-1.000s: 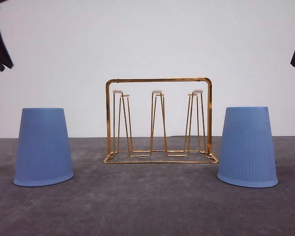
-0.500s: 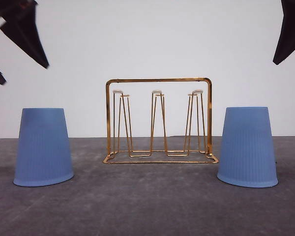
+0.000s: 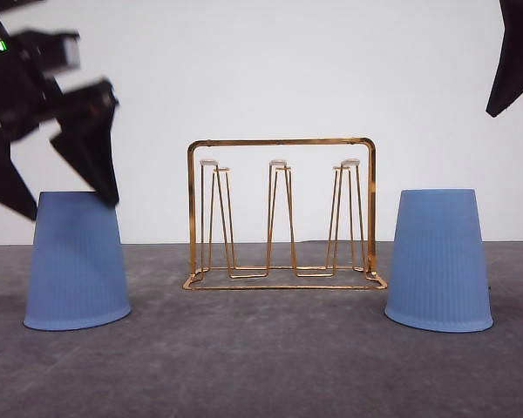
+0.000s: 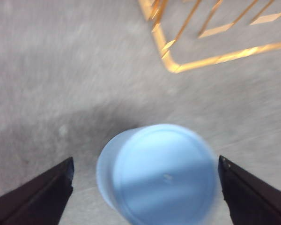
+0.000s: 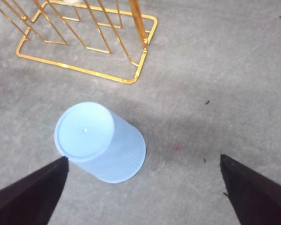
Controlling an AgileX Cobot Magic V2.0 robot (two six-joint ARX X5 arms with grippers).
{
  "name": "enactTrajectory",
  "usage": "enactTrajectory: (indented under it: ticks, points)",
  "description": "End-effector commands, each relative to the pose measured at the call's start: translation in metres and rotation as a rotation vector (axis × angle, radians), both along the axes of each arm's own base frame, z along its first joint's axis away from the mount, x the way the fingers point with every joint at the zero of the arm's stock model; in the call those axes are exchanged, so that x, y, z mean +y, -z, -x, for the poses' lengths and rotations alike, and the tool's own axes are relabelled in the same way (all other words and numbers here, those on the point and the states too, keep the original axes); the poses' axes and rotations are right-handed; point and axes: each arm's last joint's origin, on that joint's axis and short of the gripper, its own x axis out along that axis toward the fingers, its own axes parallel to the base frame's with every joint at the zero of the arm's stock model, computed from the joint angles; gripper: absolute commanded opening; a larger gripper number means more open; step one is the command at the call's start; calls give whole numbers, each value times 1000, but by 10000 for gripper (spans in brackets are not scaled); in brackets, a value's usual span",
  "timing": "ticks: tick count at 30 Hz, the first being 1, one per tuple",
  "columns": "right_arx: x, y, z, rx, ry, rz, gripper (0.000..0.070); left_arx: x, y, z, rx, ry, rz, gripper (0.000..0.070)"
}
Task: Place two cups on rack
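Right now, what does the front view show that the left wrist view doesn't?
Front view alone: the whole rack standing upright, the right cup, and the white wall behind. Left wrist view alone: the left cup's closed bottom seen from above, framed between the open left pincer's fingers. Both share the left cup, part of the rack, and the grey tabletop.

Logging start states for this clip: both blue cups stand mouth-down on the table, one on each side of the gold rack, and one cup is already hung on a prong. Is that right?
Not quite. No cup is on a prong: the front view shows the rack bare, with the left cup and the right cup mouth-down on the table on either side.
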Motion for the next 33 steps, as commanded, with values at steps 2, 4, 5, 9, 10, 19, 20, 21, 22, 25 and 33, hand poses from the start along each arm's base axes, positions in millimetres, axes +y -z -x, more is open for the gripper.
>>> enactTrajectory:
  ticks: [2, 4, 5, 9, 10, 19, 20, 21, 22, 25, 33]
  points:
    - [1, -2, -2, -8, -10, 2, 659, -6, 9, -9, 11, 9, -16, 596]
    - [1, -2, -2, -8, -10, 2, 659, -8, 15, -12, 26, 9, -21, 558]
    - [1, -2, -2, -8, -10, 2, 659, -9, 17, -14, 34, 9, -23, 508]
    - [1, -2, -2, -8, -10, 2, 659, -11, 19, -14, 41, 19, -24, 309]
    - [1, -2, -2, -8, -10, 2, 659, -12, 18, -14, 36, 23, -21, 297]
    - [1, -2, -2, -4, -11, 2, 659, -36, -48, -23, -92, 112, 70, 302]
    - [1, -2, -2, -4, -11, 2, 659, -39, -61, -24, -123, 125, 81, 302]
    - [1, -2, -2, -2, -11, 2, 659, -42, -73, -25, -152, 135, 91, 308]
    - [1, -2, -2, 0, -11, 3, 659, -45, -85, -25, -183, 148, 99, 311]
    - [1, -1, -1, 7, -11, 3, 659, -51, -114, -25, -275, 189, 111, 315]
    - [1, 0, 0, 23, -11, 4, 659, -61, -127, -40, -383, 181, 80, 400]
